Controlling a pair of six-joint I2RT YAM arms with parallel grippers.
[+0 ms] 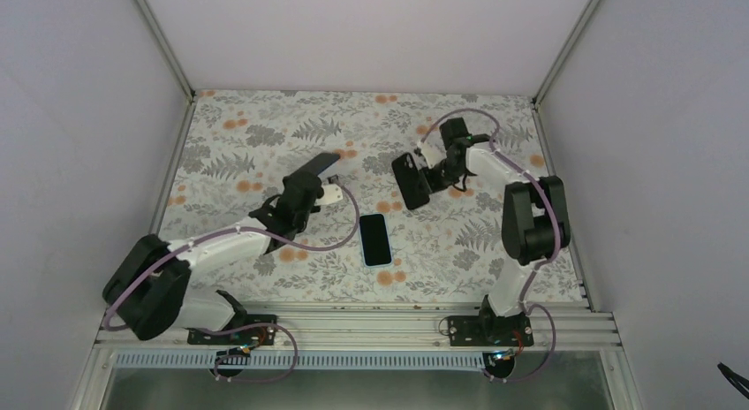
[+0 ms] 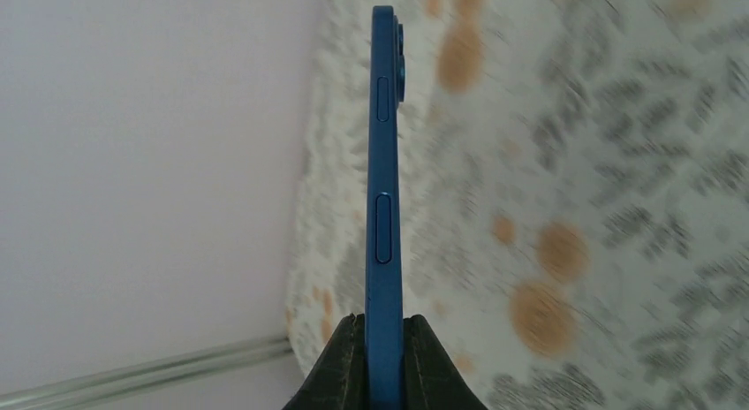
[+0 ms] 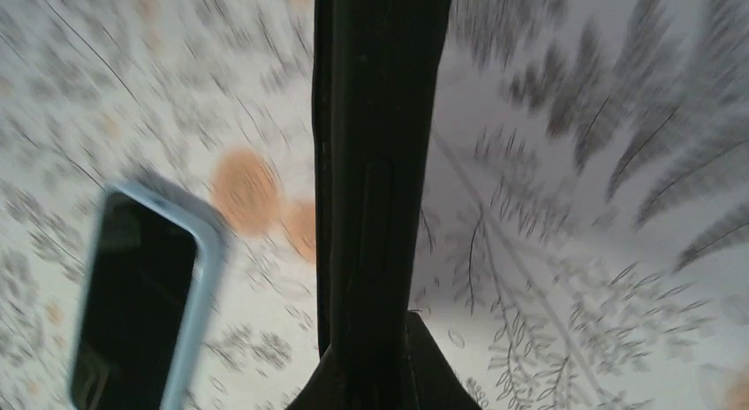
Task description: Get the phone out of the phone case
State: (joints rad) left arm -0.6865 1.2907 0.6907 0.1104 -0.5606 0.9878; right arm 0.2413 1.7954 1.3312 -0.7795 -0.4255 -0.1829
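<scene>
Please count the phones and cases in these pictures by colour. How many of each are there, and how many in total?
Blue phone: 1, in the left claw
Black case: 1, in the right claw
Light-blue-rimmed phone: 1, on the table
Total: 3

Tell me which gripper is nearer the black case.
Right. The right gripper is shut on the black case itself. The left gripper stands apart, off to the case's left, shut on the blue phone.
</scene>
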